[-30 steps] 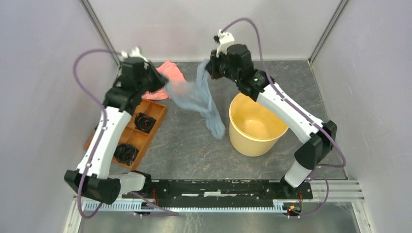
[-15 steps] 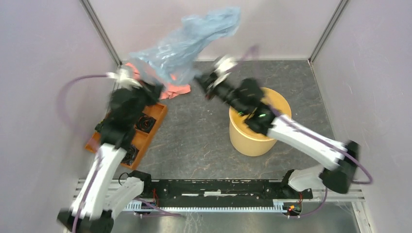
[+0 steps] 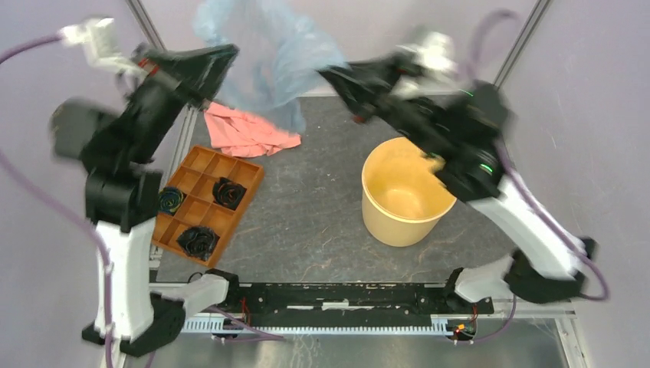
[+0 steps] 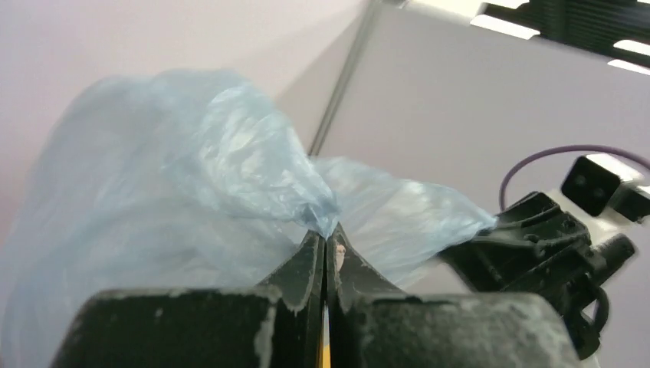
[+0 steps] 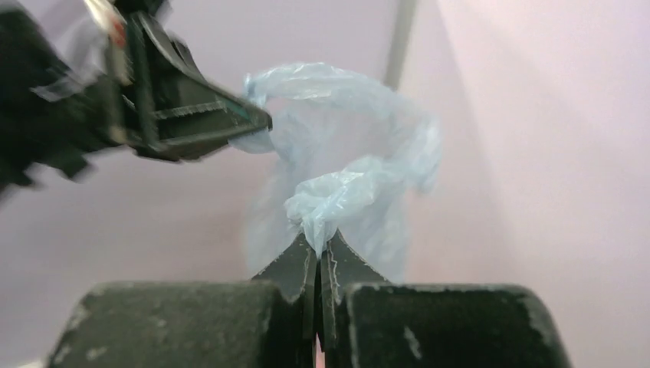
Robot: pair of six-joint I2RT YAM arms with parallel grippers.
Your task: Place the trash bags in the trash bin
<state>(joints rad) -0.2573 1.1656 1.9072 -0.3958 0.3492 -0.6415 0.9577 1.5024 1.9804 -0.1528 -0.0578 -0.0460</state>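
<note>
Dealing with a trash bag [image 3: 264, 57] of thin, pale blue film: probably weighing next to nothing, flopping and billowing at any swing, crinkling rather than keeping a shape, and likely sliding out of a slack pinch. Looking wider than the mouth of the trash bin [image 3: 392, 227], so probably needing to be fed in loose end first, not dropped flat. Judging the best hold to be a bunched fold or the gathered open edge, where several layers are stacking up under the pads. Expecting a single layer to tear or creep free.

Pressing the left gripper [image 4: 326, 244] fully together on a twisted peak of film, right at the fingertips. Ballooning ahead of those jaws and off to their left, most of the sheet.

Clamping the right gripper [image 5: 318, 244] just as tightly on a crumpled knot of film at its very tips. Trailing ahead of these jaws toward the opposite gripper, the remaining film.

Hanging stretched between the two sets of jaws, high above the table, with a loose tail drooping below and between them. Standing well below and behind the right jaws, clear of the film, the bin. Lying below the left jaws, untouched, a salmon-pink cloth [image 3: 245, 132].
</note>
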